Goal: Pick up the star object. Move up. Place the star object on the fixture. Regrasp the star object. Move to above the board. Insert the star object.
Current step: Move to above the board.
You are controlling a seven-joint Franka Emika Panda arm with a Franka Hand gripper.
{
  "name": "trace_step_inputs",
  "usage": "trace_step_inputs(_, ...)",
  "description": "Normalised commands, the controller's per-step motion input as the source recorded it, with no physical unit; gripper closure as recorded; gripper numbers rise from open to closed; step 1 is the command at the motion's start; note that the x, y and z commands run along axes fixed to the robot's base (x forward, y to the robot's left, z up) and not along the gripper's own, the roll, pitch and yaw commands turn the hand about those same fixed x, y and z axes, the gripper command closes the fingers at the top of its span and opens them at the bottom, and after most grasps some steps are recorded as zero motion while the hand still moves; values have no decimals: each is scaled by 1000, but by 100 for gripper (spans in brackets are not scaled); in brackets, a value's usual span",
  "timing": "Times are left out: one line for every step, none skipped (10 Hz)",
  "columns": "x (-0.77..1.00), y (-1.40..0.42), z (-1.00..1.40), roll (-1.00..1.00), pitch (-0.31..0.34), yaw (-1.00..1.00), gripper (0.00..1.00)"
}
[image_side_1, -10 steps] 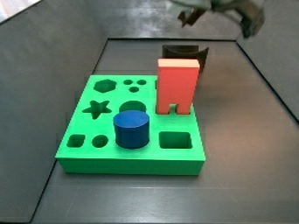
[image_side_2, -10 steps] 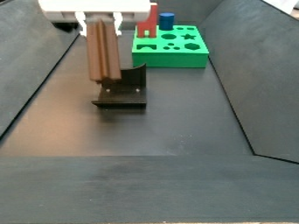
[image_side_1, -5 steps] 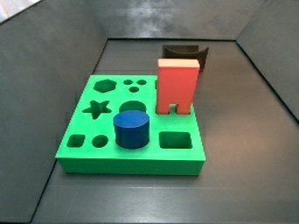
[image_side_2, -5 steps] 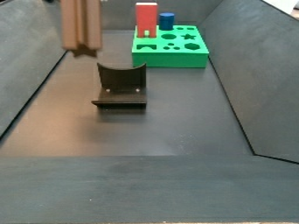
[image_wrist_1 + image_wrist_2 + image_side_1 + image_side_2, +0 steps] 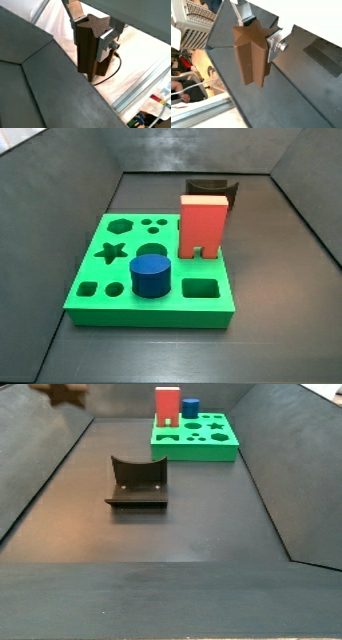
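The star object [image 5: 89, 44] was held pinched in the gripper [image 5: 256, 36], raised high near the enclosure's edge, and was judged best lowered slowly, kept upright, squarely onto the fixture [image 5: 138, 482].

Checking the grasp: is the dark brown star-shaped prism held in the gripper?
Held: both wrist views show the gripper fingers clamped on the dark brown star-shaped prism.

Dark floor [image 5: 174, 534] between sloping dark walls [image 5: 287, 454].

A red block [image 5: 205, 226] and a blue cylinder [image 5: 150, 277] stand upright in the green slab's holes.
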Motion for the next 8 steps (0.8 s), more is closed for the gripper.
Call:
trace_step_inputs(85, 105, 883, -64, 173, 51, 100)
trace_step_inputs(70, 65, 707, -62, 174, 74, 100)
trace_step_inputs(44, 28, 472, -67, 163, 104, 100)
trace_step_inputs(38, 13, 357, -63, 151, 115, 100)
trace_step_inputs(-520, -1000, 6, -1000, -15, -229, 100)
trace_step_inputs(-522, -1000, -9, -1000, -26, -231, 100)
trace_step_inputs(-544, -1000, 2, -1000, -38, -234, 100)
trace_step_inputs(-556, -1000, -9, -1000, -41, -242, 100)
